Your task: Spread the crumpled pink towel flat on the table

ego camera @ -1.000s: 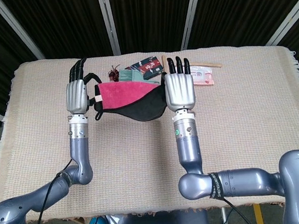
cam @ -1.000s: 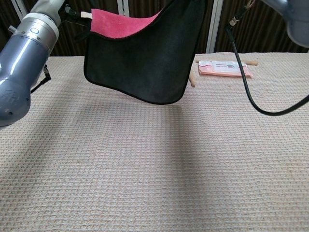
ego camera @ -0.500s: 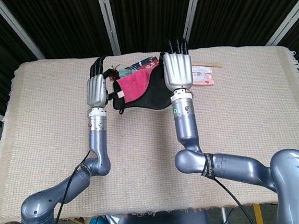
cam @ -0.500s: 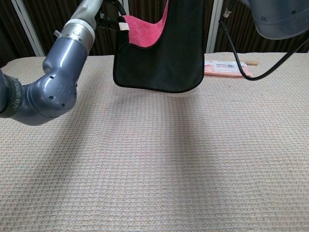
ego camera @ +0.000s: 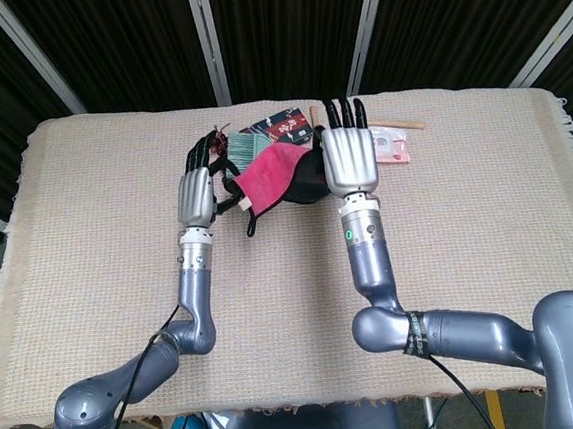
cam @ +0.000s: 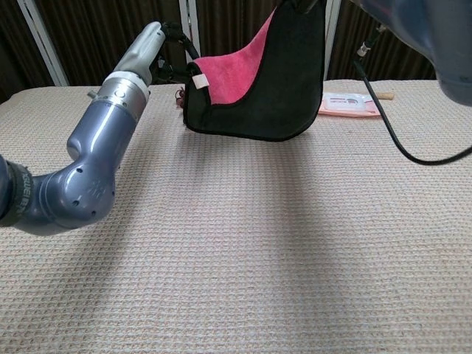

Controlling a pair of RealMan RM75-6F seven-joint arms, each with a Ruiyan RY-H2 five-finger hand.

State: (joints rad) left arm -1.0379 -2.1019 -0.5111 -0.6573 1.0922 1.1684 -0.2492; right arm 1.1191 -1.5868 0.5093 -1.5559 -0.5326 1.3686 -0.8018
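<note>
The towel (ego camera: pixel 271 176), pink on one face and black on the other, hangs in the air between my two hands above the far middle of the table. My left hand (ego camera: pixel 196 187) grips its lower corner by a white tag (cam: pixel 198 80). My right hand (ego camera: pixel 348 157) holds the opposite corner higher up, so the cloth slopes down to the left. In the chest view the towel (cam: pixel 262 103) sags as a folded pouch with its black side facing the camera. Its bottom edge hangs just above the table, and the right hand is cut off at the top.
A beige woven cloth (ego camera: pixel 488 217) covers the table. Behind the towel lie printed cards (ego camera: pixel 274 128), a pink packet (ego camera: pixel 393 146) and a wooden stick (ego camera: pixel 406 123). A small dark red item (cam: pixel 179 94) sits near my left hand. Black cables (cam: pixel 391 129) hang from the right arm.
Both hands have drawn closer together than a second ago. My left hand dropped lower, tilting the towel down to the left and bunching it. The towel's bottom edge now hangs nearer the table.
</note>
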